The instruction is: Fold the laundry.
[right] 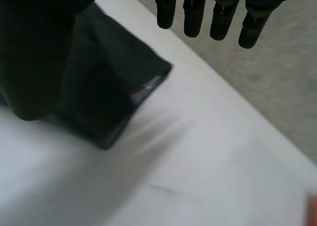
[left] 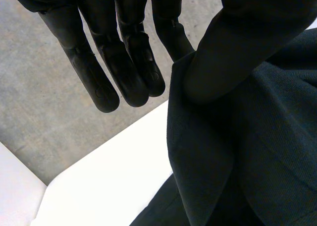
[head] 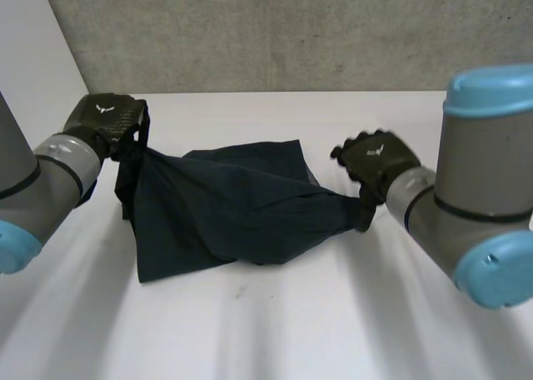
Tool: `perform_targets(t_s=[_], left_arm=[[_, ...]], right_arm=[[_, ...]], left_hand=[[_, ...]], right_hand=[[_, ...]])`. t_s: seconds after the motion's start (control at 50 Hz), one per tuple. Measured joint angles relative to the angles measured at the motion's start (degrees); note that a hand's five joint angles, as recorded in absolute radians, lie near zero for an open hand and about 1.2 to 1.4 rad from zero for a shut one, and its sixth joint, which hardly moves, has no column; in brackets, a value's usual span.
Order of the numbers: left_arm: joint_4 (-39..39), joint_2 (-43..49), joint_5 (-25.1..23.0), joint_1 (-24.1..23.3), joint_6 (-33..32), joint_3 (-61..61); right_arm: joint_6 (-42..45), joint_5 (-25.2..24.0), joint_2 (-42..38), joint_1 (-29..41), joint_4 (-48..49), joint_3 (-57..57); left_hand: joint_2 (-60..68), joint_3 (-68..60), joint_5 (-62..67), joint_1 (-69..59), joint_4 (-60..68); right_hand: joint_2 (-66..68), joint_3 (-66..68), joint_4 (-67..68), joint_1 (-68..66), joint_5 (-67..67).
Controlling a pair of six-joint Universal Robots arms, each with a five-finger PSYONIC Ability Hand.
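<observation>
White table [head: 275, 330] nearest, bare between the grey left arm [head: 46, 184] and right arm [head: 479, 188]. Just beyond, dark blue-green cloth [head: 225, 213], hanging from the left hand only: lower hem and one corner down on the table, upper part lifted, sagging in creases through the middle. At the cloth's left top corner, left hand [head: 104, 117], clamped: seen from its own wrist, fingers [left: 101, 87] straight, an edge of cloth nipped between thumb and the nearest finger. At the opposite end, right hand [head: 375, 159], open, with the cloth loose by its thumb; fingers straight there too, so judged not to be holding it. Farther back, the table's far edge, then grey concrete wall [head: 291, 30].

Progress, as a judgement: early. Cloth raised by the left hand only, not yet laid flat; no clean fold to be seen, no squared edges. Left to do: smoothing out on the table, bringing one half over the other, folding down again.
</observation>
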State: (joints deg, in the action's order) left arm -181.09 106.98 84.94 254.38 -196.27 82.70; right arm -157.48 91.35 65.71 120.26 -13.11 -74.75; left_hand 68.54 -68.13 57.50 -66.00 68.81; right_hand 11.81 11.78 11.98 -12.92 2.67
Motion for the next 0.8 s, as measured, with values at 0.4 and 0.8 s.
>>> perform_targets(t_s=[0.4, 0.8], left_arm=[[-10.33, 5.90, -1.68, -0.41, -0.79, -6.52], [-34.20, 6.78, -4.07, 3.27, 10.16, -25.41]], right_arm=[[8.74, 2.82, -15.00, 2.68, 21.17, 15.47], [11.09, -0.66, -11.94, 0.10, 56.79, 20.86]], left_hand=[[0.12, -0.27, 0.00, 0.00, 0.02], [0.13, -0.27, 0.13, 0.00, 0.03]], right_hand=[[55.51, 55.45, 56.32, -51.23, 51.19], [55.52, 55.87, 56.42, -51.21, 52.78]])
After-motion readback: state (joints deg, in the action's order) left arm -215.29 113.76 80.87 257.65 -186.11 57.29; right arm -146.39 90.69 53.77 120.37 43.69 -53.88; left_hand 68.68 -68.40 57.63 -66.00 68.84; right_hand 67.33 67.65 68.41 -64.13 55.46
